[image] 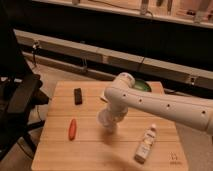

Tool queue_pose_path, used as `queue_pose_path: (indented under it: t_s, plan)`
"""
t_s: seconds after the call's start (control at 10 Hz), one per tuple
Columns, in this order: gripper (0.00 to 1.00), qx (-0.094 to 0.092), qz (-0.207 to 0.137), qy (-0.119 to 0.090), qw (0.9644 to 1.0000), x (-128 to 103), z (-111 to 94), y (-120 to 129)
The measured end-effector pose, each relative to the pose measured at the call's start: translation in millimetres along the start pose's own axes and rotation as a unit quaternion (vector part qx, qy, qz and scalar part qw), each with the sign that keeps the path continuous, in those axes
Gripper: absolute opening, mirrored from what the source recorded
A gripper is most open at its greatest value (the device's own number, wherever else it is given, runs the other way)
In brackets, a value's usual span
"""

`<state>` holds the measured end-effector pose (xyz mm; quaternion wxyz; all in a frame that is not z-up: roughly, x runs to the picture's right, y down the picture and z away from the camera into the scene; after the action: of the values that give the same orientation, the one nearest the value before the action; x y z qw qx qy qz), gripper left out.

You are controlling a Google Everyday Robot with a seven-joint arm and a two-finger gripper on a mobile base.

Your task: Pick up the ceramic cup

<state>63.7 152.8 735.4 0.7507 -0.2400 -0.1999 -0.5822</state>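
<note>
Here's the wooden table (60, 150), a pale square top filling the lower middle of the view, with a dark chair (20, 100) just off its left edge. Across it from the right comes the robot arm (165, 106), thick and white, elbow bent above the table's far side and the wrist turned straight down toward the centre. Behind that elbow, at the back edge, a sliver of the green bowl (142, 85) peeks out, mostly covered by the arm. Down at the front right lies the white bottle (145, 145), on its side with the cap end pointing away from us. Left of centre sits an orange-red carrot-shaped object (73, 128), and further back a small black block (78, 95). Now the gripper (109, 124): it's raised over the middle of the table, right at the ceramic cup (107, 121), which shows only as a whitish shape merged with the wrist. Whether the jaws are spread or pinching the cup, I cannot tell.
</note>
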Motion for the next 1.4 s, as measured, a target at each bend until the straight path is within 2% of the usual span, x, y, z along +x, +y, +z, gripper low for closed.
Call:
queue_pose_path:
  t_s: [1.4]
  plan:
    - [0.12, 0.001, -0.003, 0.0, 1.0, 11.0, -12.9, -1.1]
